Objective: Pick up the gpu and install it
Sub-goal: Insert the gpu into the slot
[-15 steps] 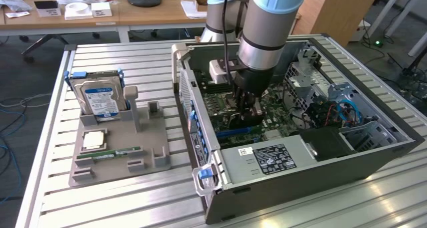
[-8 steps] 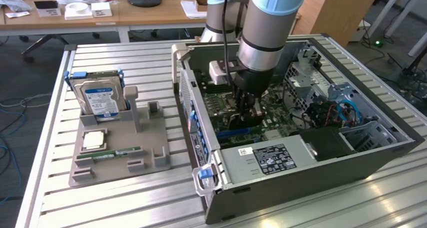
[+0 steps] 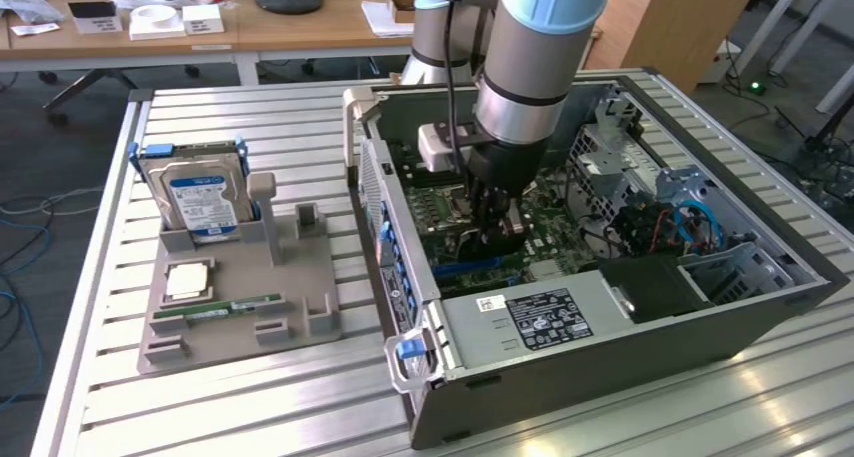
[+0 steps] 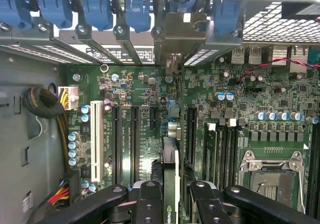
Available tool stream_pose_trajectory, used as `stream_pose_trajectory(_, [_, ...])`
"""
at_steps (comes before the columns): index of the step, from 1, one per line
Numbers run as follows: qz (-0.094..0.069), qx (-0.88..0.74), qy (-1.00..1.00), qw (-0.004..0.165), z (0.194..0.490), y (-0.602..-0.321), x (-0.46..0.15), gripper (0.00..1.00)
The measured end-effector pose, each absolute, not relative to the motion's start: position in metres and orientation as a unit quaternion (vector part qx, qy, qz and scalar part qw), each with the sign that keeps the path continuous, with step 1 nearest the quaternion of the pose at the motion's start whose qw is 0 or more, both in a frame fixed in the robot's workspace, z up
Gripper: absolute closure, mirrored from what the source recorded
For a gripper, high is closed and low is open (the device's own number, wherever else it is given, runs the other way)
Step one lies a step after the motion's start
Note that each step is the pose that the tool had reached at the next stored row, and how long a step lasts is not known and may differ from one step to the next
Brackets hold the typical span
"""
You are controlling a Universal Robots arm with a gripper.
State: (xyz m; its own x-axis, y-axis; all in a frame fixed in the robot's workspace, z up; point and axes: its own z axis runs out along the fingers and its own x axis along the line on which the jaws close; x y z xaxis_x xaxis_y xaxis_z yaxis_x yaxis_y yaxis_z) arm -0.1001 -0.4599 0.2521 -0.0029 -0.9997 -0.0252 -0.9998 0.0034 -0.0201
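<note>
Gripper (image 4: pixel 171 196) clenched on gpu (image 4: pixel 170 159), card edge-on just above mobo (image 4: pixel 135 83) slots inside case (image 3: pixel 641 352), its bracket up by the blue rear clips (image 4: pixel 95 8): pickup done, seating prob. not finished.

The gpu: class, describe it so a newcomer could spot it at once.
Find the open computer case on the slatted table. Over its green motherboard, the claw grips the gpu: a thin card on edge, rising above the flat slots beside it.
</note>
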Motion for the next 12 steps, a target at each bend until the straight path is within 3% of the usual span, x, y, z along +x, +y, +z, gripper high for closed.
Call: stream_pose_trajectory(12, [0.002, -0.706, 0.708, 0.016, 0.2499, -0.4599, -0.1004, 0.74])
